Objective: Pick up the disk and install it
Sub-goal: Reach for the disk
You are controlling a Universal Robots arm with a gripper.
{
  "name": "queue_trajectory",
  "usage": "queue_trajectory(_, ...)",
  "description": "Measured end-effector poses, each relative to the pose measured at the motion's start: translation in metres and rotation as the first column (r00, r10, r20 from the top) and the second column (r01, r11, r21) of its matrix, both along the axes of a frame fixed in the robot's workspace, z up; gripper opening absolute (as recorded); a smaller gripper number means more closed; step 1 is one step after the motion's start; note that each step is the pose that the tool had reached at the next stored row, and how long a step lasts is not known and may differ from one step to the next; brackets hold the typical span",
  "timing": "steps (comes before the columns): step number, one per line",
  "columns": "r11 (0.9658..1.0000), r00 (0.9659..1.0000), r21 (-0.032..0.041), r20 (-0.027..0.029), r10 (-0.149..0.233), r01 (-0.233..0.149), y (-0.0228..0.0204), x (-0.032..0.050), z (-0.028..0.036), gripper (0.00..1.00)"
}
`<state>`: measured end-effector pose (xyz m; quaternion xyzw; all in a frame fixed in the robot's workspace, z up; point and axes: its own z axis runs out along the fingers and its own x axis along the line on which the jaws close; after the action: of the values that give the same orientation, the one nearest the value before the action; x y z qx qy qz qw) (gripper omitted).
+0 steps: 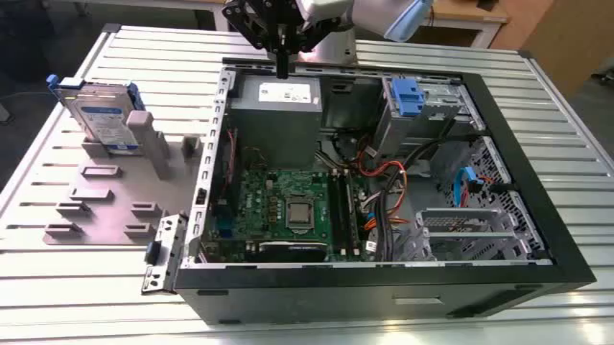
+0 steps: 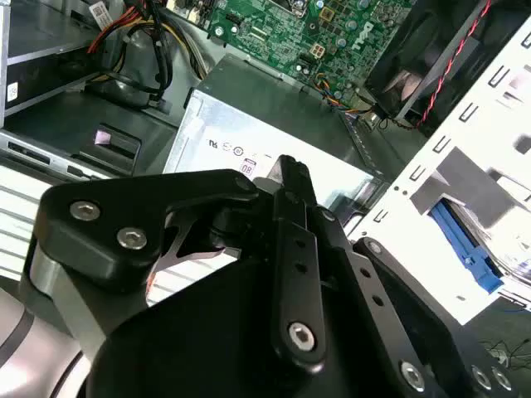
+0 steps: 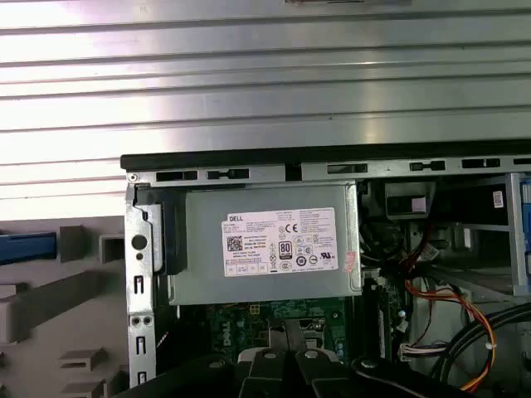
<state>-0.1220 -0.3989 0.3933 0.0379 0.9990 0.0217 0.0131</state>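
So the gripper point(image 1: 283, 70) hangs over the far edge of the open computer case point(image 1: 384, 284). Its fingers point(image 2: 292, 178) are pressed together with nothing between them. In the exterior view the tips point straight down at the grey box point(image 1: 278, 108) with the white sticker. They're right above its far edge, but I can't tell if they're actually touching it. The second wrist view shows the same thing, with the closed tips over the sticker end of that box.

The disk point(image 1: 103, 115) isn't anywhere near the fingers. It's outside the case, well off to the exterior view's left of them. It stands on its edge in a grey plastic holder point(image 1: 115, 208) on the slatted metal table point(image 1: 96, 302). The label faces the camera and the blue frame shows around it. Nothing is touching it apart from the holder.

On the other side of the fingers, towards the exterior view's right, a blue latch point(image 1: 408, 97) stands up inside the case. Past the grey box, further from the fingertips, is the green circuit board point(image 1: 287, 205). Beside the board there's a bunch of red and orange cables point(image 1: 384, 172).
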Motion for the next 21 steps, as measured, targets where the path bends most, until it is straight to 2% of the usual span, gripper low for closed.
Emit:
queue_trajectory(12,1.0000,1.0000,0.0000,0.0000,0.000,0.000,0.0001,-0.0005,0.0000,0.11)
queue_trajectory(21,1.0000,1.0000,0.0000,0.0000,0.000,0.000,0.0000,-0.0098,-0.0002,0.11)
